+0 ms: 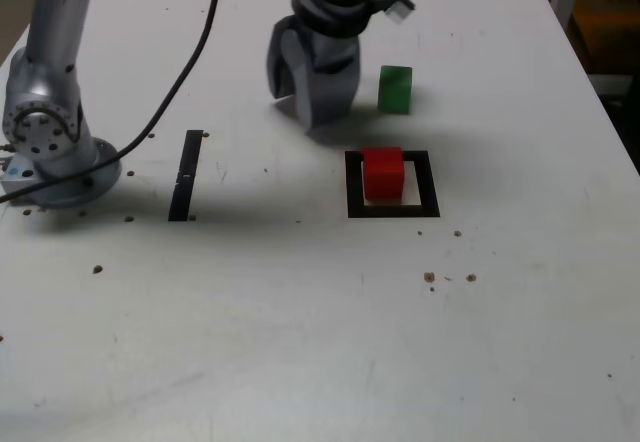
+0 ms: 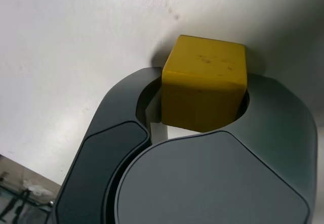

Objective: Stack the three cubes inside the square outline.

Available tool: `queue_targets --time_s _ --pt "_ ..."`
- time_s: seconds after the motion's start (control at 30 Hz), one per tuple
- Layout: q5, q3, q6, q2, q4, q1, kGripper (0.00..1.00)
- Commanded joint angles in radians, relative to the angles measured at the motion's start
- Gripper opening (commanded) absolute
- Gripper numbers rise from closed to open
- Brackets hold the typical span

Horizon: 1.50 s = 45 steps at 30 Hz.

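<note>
The red cube (image 1: 382, 174) sits inside the square outline (image 1: 392, 209), toward its far left part. Beyond the outline, the green cube (image 1: 395, 89) stands on the white table. My gripper (image 1: 305, 112) is lowered to the table just to the exterior view's left of the green cube, behind the outline. In the exterior view its body hides the yellow cube. The wrist view shows the yellow cube (image 2: 205, 89) between the two dark jaws of the gripper (image 2: 205, 79), with both jaws against its sides and the table right behind it.
A narrow black strip (image 1: 186, 174) lies at the exterior view's left of the outline. The arm's base (image 1: 50, 147) and a black cable (image 1: 190, 52) occupy the far left. Small dark specks (image 1: 430, 277) dot the table. The table's edge (image 1: 600, 92) runs along the right.
</note>
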Motion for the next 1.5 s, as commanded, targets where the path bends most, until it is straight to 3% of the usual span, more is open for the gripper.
queue_targets --time_s 0.0,0.2,0.73,1.07,1.47 --pt "-0.004 0.006 -0.016 -0.033 0.011 0.006 0.21" --pt "-0.02 0.01 -0.113 -0.133 0.083 0.014 0.21" --pt "-0.152 -0.093 -0.346 -0.276 0.208 -0.094 0.21" --pt "-0.163 -0.111 -0.539 -0.27 0.188 -0.222 0.21" --pt "-0.169 -0.181 -0.79 -0.197 0.163 -0.333 0.21"
